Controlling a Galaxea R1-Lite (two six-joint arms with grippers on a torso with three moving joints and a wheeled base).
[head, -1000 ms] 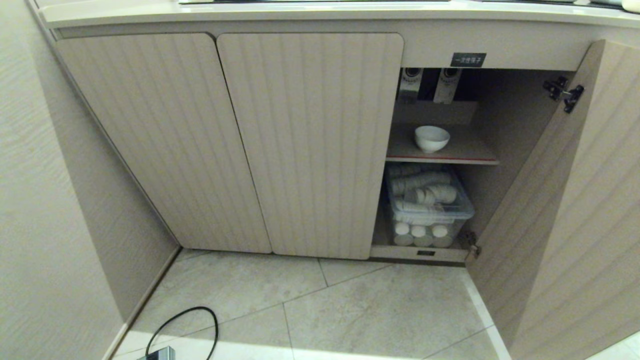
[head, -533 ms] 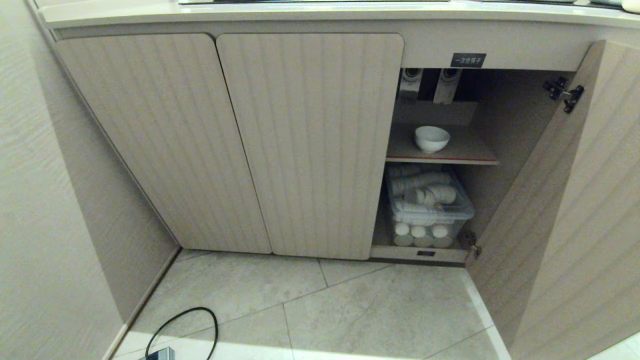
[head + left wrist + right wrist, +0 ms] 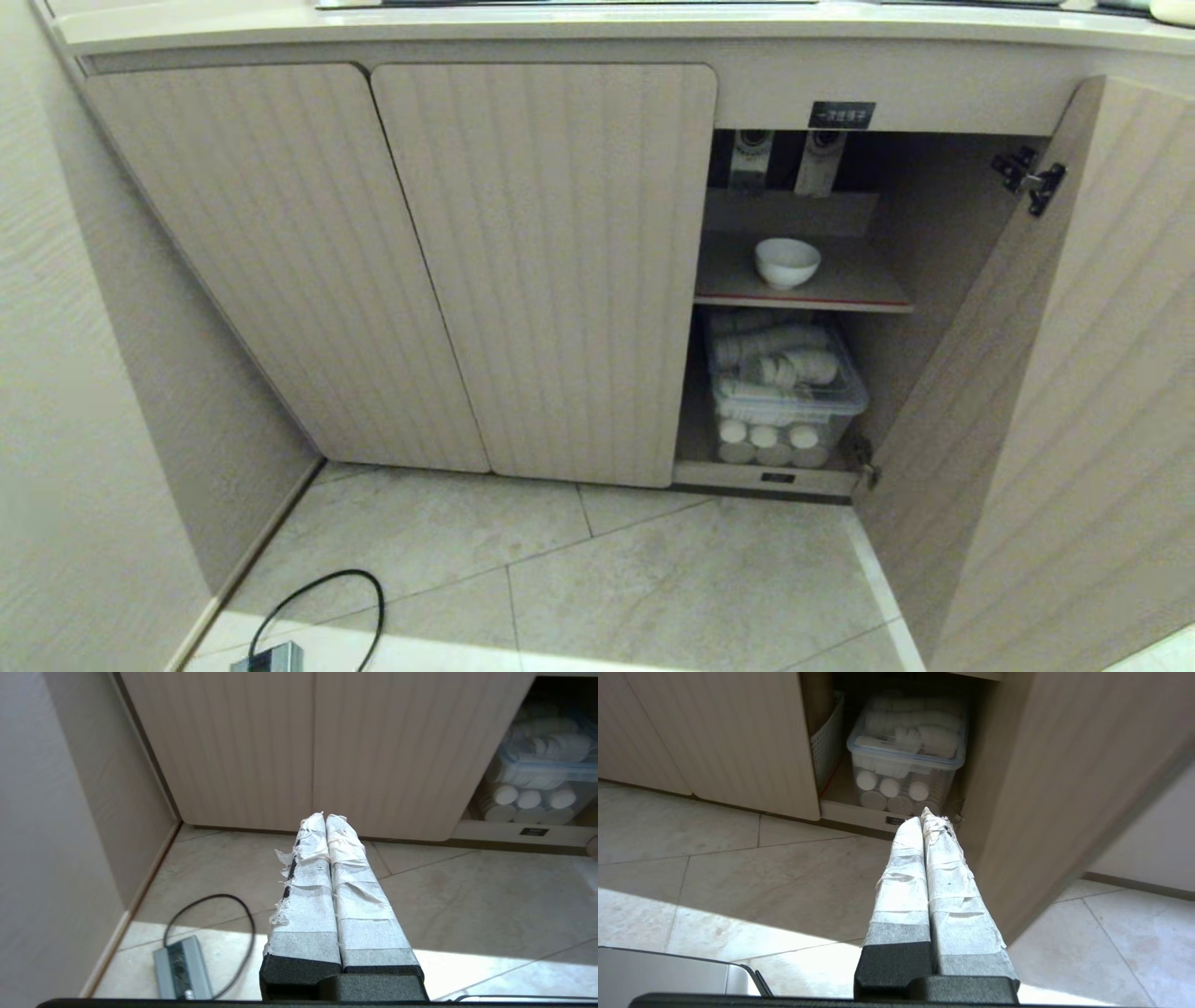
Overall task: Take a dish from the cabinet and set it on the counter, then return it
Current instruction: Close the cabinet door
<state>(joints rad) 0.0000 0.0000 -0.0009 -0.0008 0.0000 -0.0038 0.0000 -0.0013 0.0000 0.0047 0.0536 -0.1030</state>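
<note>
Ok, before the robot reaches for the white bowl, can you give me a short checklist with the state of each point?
1. Cabinet door open: ok, it is swung wide, on the right.
2. Dish on the upper shelf, upright: ok.
3. Shelf space around the dish: ok, nothing else stands on that shelf.
4. Right hand empty: ok, fingers shut together on nothing, low near the bin of cups.
5. Right hand open for the grasp: not ok.
6. Left hand out of the way: ok, shut, over the floor before the closed doors.
</note>
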